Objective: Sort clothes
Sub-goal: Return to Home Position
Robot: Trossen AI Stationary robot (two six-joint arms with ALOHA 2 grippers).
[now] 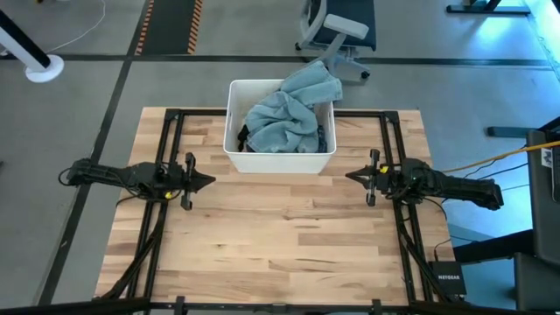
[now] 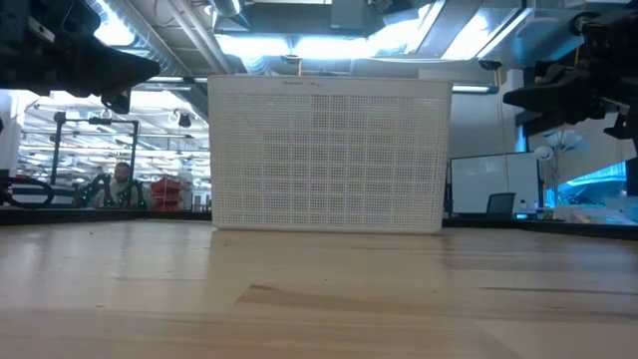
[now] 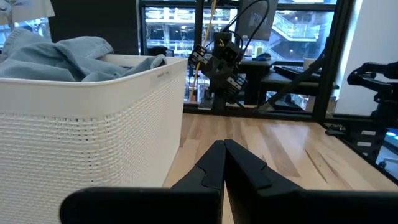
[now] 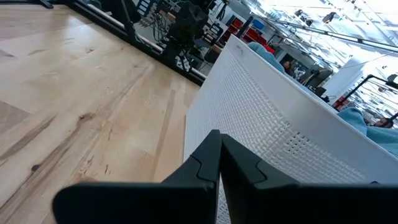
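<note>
High view: denim shirt [image 1: 284, 118] fills bin [image 1: 280, 163]; left tool [image 1: 208, 181], right tool [image 1: 351, 175] nearby.

A white bin [image 1: 280, 163] sits on a wooden table [image 1: 289, 236], chair [image 1: 341, 26] behind.

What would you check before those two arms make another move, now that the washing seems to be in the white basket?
1. Left gripper shut and empty: ok.
2. Right gripper shut and empty: ok.
3. Both grippers apart from the white bin: ok.
4. Light-blue denim garment fully inside the bin: not ok; it heaps above the rim and spills over the far edge.
5. No garment lying on the table: ok.
6. Other clothes under the denim: yes, a dark one shows.
</note>
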